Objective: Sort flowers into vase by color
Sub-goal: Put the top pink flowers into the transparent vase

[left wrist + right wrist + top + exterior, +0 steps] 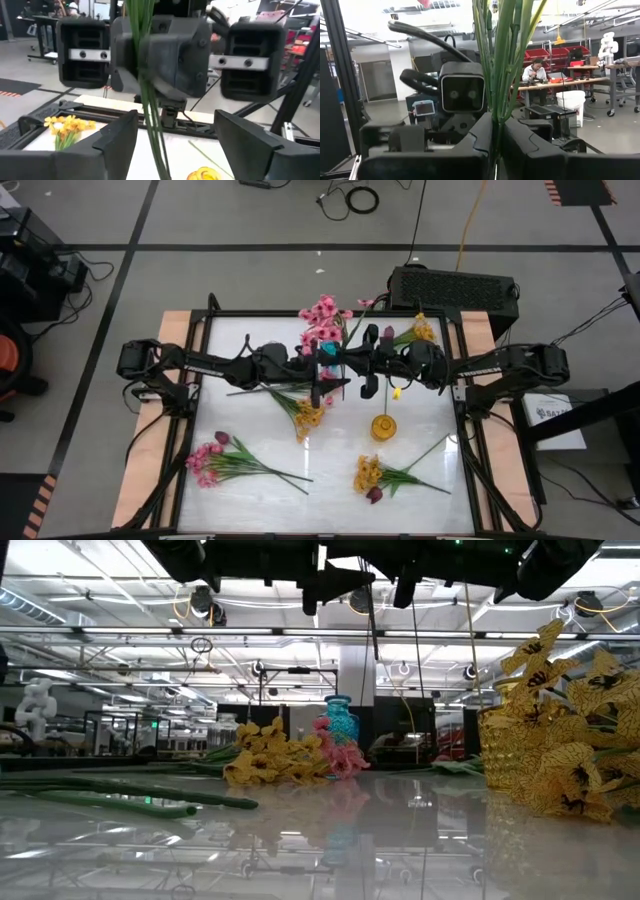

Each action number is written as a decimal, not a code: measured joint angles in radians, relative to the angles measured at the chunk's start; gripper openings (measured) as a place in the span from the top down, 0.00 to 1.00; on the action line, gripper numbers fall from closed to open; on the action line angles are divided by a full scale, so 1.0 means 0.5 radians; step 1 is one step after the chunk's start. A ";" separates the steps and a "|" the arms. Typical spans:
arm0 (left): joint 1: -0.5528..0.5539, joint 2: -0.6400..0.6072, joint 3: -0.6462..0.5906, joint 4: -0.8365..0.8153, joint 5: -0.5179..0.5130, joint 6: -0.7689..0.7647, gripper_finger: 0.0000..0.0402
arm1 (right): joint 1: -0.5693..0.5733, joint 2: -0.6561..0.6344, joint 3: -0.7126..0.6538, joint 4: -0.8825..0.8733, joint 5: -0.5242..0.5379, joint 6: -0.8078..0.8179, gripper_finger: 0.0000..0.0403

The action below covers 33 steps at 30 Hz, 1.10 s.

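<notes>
Both arms meet above the table's middle. My right gripper (497,131) (352,368) is shut on a bundle of thin green flower stems (502,60). My left gripper (182,150) (322,372) faces it, open, its fingers standing on either side of the same stems (149,100) without touching them. A pink bloom cluster (322,323) shows just beyond the grippers; I cannot tell whether it belongs to the held stems. A blue vase (340,720) stands below the grippers, and a yellow vase (383,426) stands nearer the front. My right gripper pinches several green stems (496,117) together between its two fingers. The fingers come in level from the table's right and lie across the stems. The stems stand upright, rising above the fingers and hanging below them (372,640), clear of the table.
Loose sprays lie on the table: yellow ones at centre (306,416) and front right (370,475), pink at front left (206,462), yellow at far right (421,330). A black box (452,285) sits beyond the far edge. A dark frame (470,450) borders the table.
</notes>
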 joint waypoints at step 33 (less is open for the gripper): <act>0.088 -0.051 -0.001 -0.118 0.190 0.011 0.97 | 0.008 -0.005 -0.002 -0.082 0.007 0.052 0.85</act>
